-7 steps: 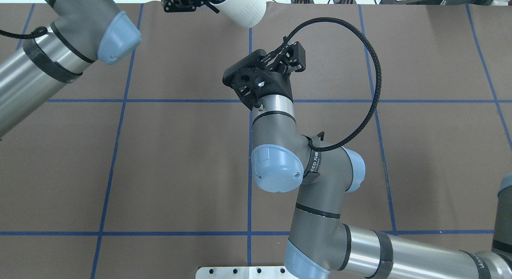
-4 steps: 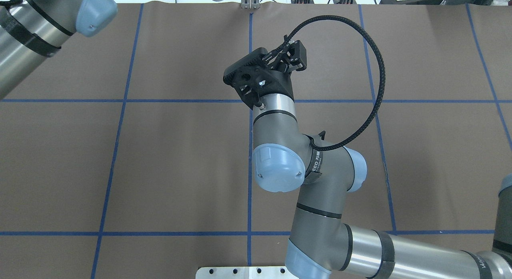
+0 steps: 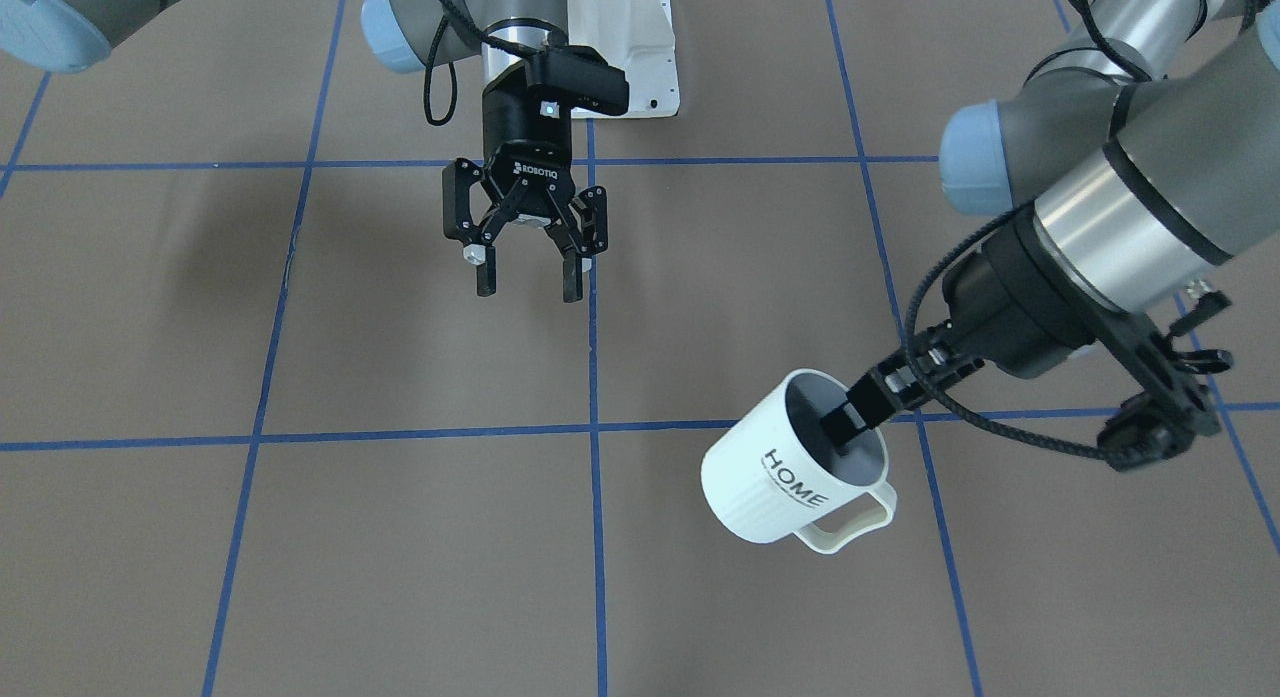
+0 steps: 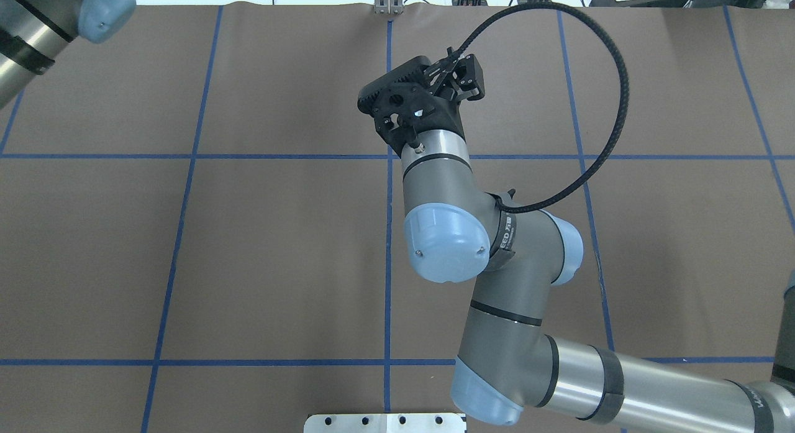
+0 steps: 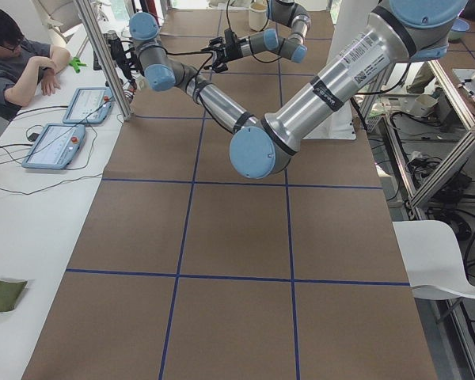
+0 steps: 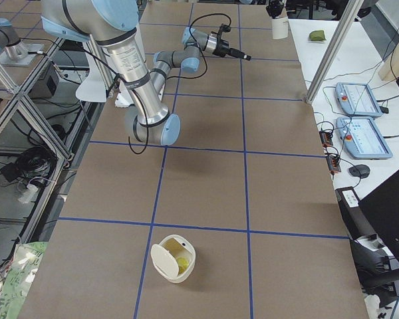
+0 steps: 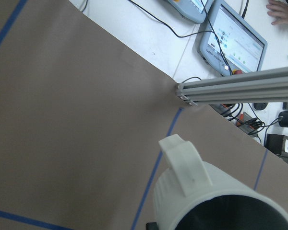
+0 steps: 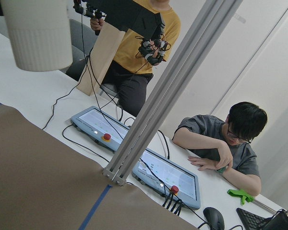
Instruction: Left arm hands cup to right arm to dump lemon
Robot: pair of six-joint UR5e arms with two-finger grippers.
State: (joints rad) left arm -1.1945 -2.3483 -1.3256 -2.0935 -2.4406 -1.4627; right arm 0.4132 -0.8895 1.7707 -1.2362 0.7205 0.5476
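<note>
**Cup** (image 3: 790,487), held clear of the table (image 3: 300,557) by the left gripper (image 3: 855,414). One finger (image 3: 840,427) reaches into the mouth and the jaws pinch the rim wall; the outer finger is hidden.

Within the last second, in the overhead view, the cup has slid along the far edge toward the robot's left until only a sliver shows. Meanwhile the right gripper (image 3: 528,289) has edged slightly forward. You should read this as a handover already over. The cup lies well apart from the right gripper, ahead of it and off to its left. That gripper points forward across the table, spread wide, holding nothing.

The cup's long axis is tilted, nearly in line with the left gripper's fingers. Its mouth points up and back at that gripper, its base away from it, and the handle is on the side turned from the robot.

No lemon shows in the dark inside. In the exterior right view a yellow-green piece (image 6: 181,264) sits in a white container (image 6: 166,256), far from both grippers; whether it is the lemon you cannot tell.
</note>
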